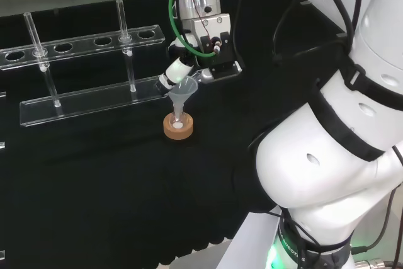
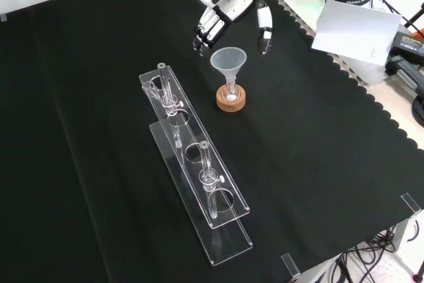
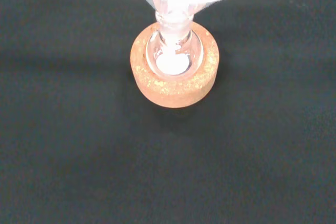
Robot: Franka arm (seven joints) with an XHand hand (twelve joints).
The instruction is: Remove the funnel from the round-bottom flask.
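The funnel is clear, a wide cone on a narrow stem, and it sits upright with the stem down the neck of the flask. The flask is small, round and clear, with something white at its bottom, and it rests in a cork ring near the middle of the worktop. The robot hand hangs just behind and above the funnel in the front view, its fingers spread and pointing down on one side of the cone, its thumb on the other, neither plainly touching it. In the head view the robot hand sits right at the funnel's rim. To the left in the front view lies a clear rack with 2 upright posts, well apart from the flask. Black cloth covers the worktop.
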